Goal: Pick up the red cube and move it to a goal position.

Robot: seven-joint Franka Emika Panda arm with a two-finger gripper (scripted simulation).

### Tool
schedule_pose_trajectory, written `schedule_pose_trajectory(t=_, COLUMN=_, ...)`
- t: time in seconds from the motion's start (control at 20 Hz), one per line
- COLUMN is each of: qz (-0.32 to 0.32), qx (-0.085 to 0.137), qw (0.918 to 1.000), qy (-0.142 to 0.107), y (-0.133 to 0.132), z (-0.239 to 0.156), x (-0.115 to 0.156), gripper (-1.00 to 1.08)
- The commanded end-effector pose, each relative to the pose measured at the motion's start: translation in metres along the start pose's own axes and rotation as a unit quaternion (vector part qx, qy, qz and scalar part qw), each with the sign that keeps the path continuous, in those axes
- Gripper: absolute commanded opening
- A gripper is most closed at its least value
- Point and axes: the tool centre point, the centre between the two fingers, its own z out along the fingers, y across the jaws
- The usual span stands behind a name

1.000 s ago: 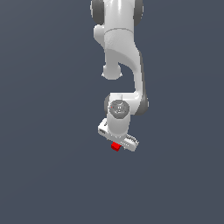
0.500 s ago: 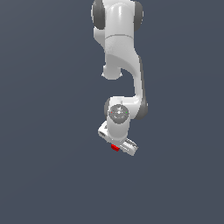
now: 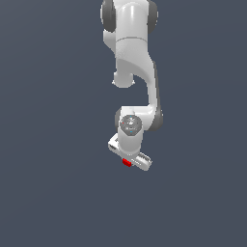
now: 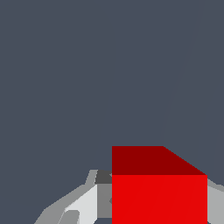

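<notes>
Now we see the gripper closed on the red cube — fingers pressed against its sides — over plain grey ground.

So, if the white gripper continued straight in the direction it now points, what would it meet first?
Apart from the small bright red cube already between the fingers of the white gripper, nothing: the wrist view shows only plain dark grey beyond it. The way looks free, though how far away that grey backdrop lies cannot be judged.
</notes>
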Motion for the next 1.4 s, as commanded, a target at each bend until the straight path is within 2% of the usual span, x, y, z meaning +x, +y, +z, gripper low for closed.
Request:
schedule_pose_trajectory(t=0.0, qz=0.0, qx=0.0, qw=1.0, qy=0.0, y=0.0, z=0.0, x=0.0, gripper=-1.0)
schedule_pose_trajectory(t=0.4, qz=0.0, qx=0.0, qw=1.0, qy=0.0, y=-0.004, z=-0.01, x=0.0, gripper=-1.0)
schedule_pose_trajectory(t=1.0, qz=0.0, qx=0.0, qw=1.0, qy=0.0, y=-0.034, z=-0.078, x=0.006, gripper=-1.0)
schedule_pose_trajectory(t=1.35, qz=0.0, qx=0.0, qw=1.0, qy=0.0, y=-0.04, z=-0.089, x=0.008, gripper=-1.0)
